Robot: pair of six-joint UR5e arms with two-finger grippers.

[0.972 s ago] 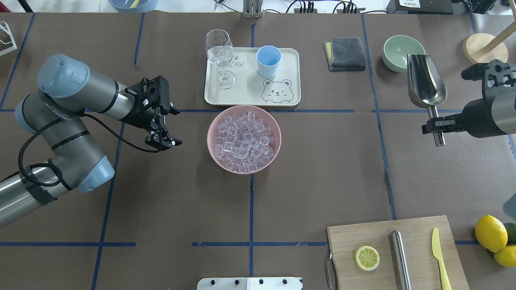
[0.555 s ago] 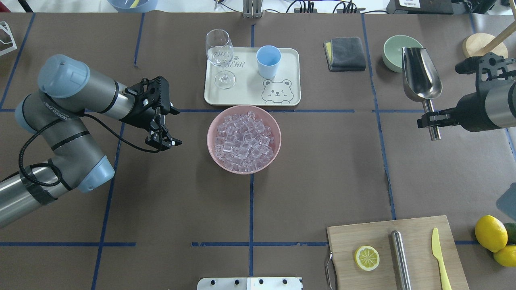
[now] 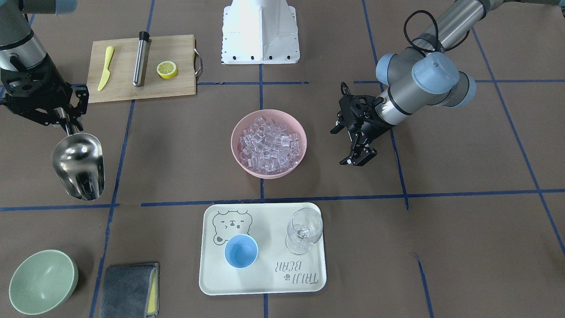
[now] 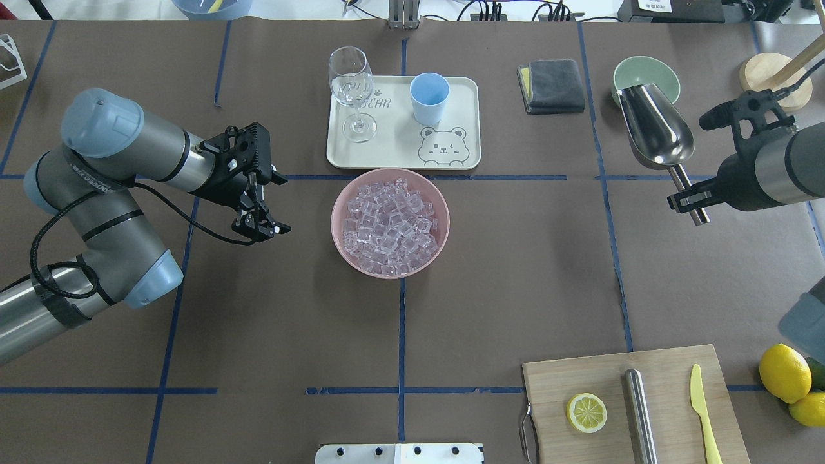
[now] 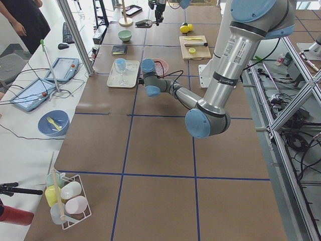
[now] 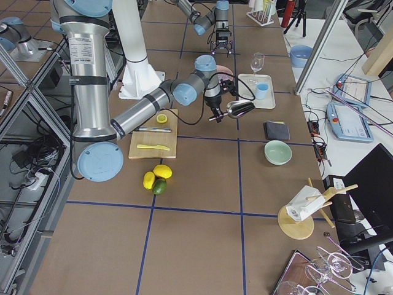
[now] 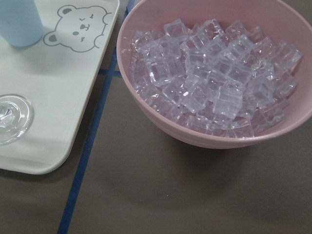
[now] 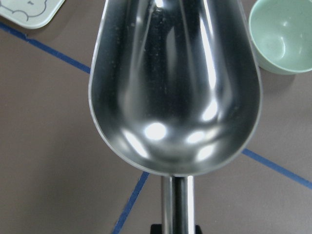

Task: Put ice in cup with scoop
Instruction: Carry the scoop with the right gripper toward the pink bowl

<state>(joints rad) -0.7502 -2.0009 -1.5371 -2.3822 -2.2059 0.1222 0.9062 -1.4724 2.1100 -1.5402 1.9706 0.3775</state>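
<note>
The ice (image 4: 390, 222) is a heap of clear cubes in a pink bowl (image 4: 341, 248) at the table's middle; it fills the left wrist view (image 7: 214, 83). The light-blue cup (image 4: 429, 98) stands upright and empty on a cream tray (image 4: 387, 145) behind the bowl. My right gripper (image 4: 689, 200) is shut on the rod handle of the steel scoop (image 4: 657, 132), held empty in the air at the far right, its mouth toward the pale-green bowl. The scoop's trough fills the right wrist view (image 8: 175, 83). My left gripper (image 4: 261, 227) is open and empty, left of the pink bowl.
A clear stemmed glass (image 4: 351, 84) stands on the tray beside the cup. A grey cloth (image 4: 551, 85) and a pale-green bowl (image 4: 644, 69) lie at the back right. A cutting board (image 4: 580, 374) with a lemon half, a steel cylinder and a yellow knife is front right.
My right gripper has swung the scoop left and back, and its mouth now tilts toward the pale-green bowl. The left arm has not moved.
</note>
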